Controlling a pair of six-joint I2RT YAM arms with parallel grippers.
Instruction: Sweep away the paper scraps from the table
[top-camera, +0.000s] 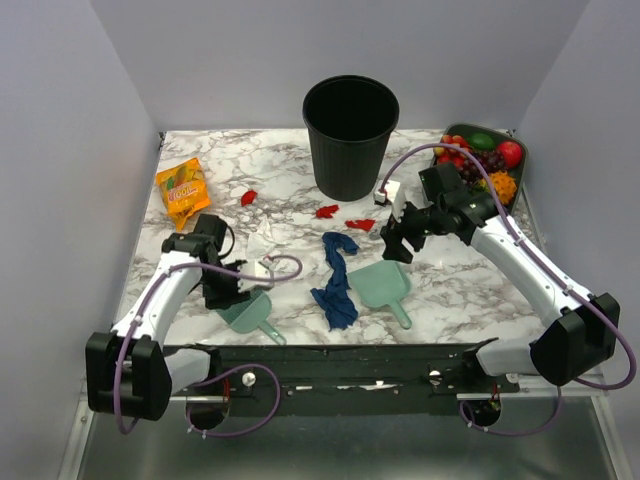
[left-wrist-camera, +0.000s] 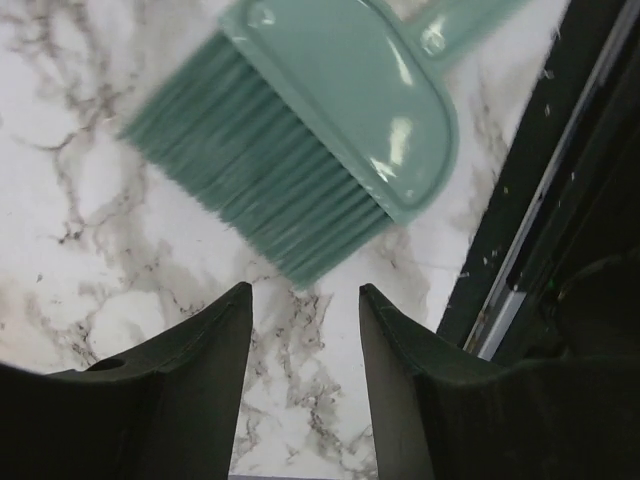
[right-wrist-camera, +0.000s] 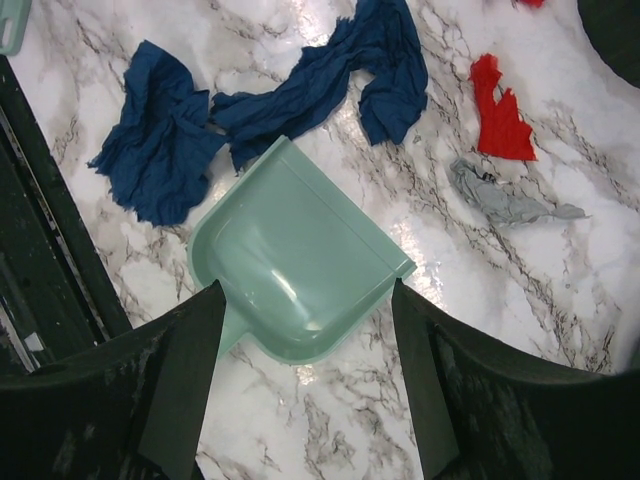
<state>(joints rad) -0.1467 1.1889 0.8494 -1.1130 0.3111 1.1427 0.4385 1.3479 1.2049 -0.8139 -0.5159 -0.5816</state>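
Leftmost, the left claw (left-wrist-camera: 305, 295) hangs released, with the teal brush (left-wrist-camera: 330, 150) lying at its four o'clock, probably lined up for a grab. Rightward, the right claw (right-wrist-camera: 307, 290), likewise spread, hovers over the dustpan (right-wrist-camera: 290, 265), gripping nothing. Red paper scraps (top-camera: 327, 211) lie unswept on the tabletop (top-camera: 450, 290) at the pan's eleven o'clock.

Plain pale grey walls (top-camera: 250, 60) enclose the marble-veined table (top-camera: 285, 172) on three sides; a dull metal surface (top-camera: 350, 455) lies before it
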